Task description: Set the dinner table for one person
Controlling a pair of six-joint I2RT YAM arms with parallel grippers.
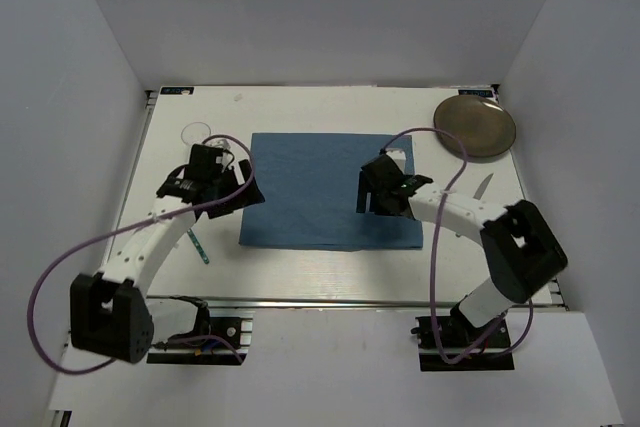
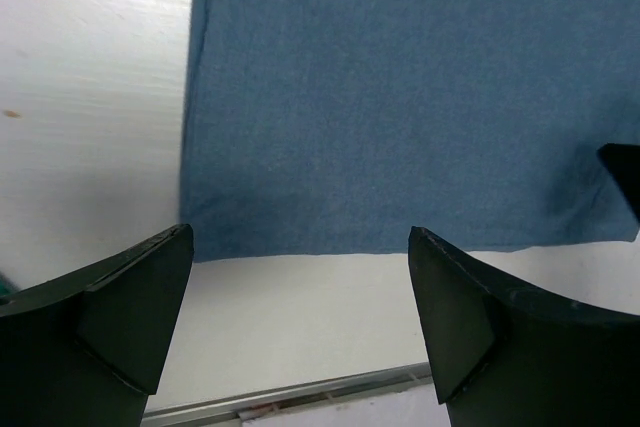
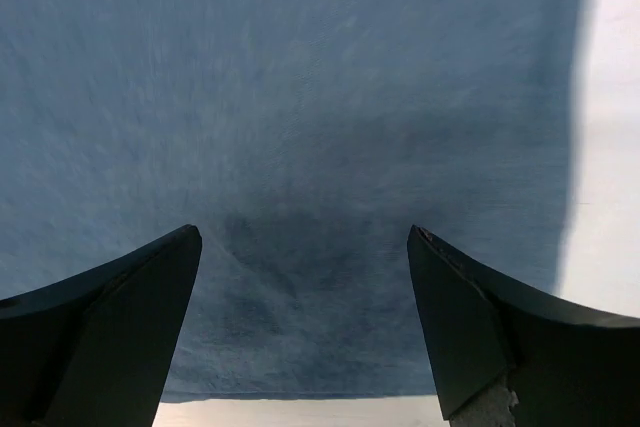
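The dinner table [image 1: 330,267] is a large white top with a metal rail front edge [image 2: 300,399]. A blue cloth placemat [image 1: 325,192] lies flat in its middle. My left gripper [image 1: 247,189] hangs over the placemat's left edge, open and empty. In the left wrist view [image 2: 300,287] its fingers straddle bare table just off the placemat [image 2: 400,97]. My right gripper [image 1: 371,197] is over the placemat's right part, open and empty. In the right wrist view [image 3: 305,287] the placemat [image 3: 300,97] fills the frame.
A dark round plate [image 1: 475,127] sits at the back right corner. A silver knife [image 1: 482,187] lies right of the placemat. A clear glass [image 1: 196,134] stands at the back left. A teal-handled utensil [image 1: 197,245] lies by the left arm. White walls enclose the table.
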